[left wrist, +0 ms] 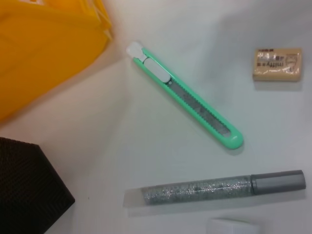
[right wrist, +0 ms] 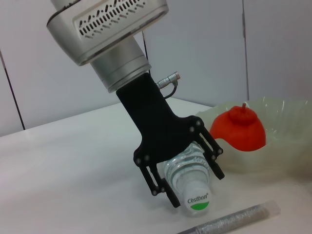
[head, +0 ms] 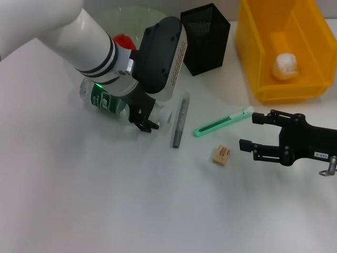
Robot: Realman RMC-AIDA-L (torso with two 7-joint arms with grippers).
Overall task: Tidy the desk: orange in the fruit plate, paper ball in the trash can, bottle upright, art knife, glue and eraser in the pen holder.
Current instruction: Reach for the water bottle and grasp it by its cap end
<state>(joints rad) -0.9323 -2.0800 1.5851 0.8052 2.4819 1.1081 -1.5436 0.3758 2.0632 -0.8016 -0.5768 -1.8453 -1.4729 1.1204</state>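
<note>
The bottle (head: 105,101) lies on its side at left centre, its cap toward the glue (head: 179,122). My left gripper (head: 145,122) is down over the bottle's neck; in the right wrist view its fingers (right wrist: 163,187) press both sides of the bottle (right wrist: 185,168). The orange (head: 124,40) sits in the fruit plate (head: 105,18). The art knife (head: 224,122) and the eraser (head: 221,155) lie on the desk right of the glue. Just right of them my right gripper (head: 250,130) hovers open and empty. The pen holder (head: 205,37) stands at the back, with the paper ball (head: 285,66) inside the trash can (head: 263,79).
The left wrist view shows the art knife (left wrist: 187,107), glue (left wrist: 214,188) and eraser (left wrist: 277,64) lying apart, with the pen holder's corner (left wrist: 24,190) and the trash can (left wrist: 44,44) close by. The white desk extends toward me.
</note>
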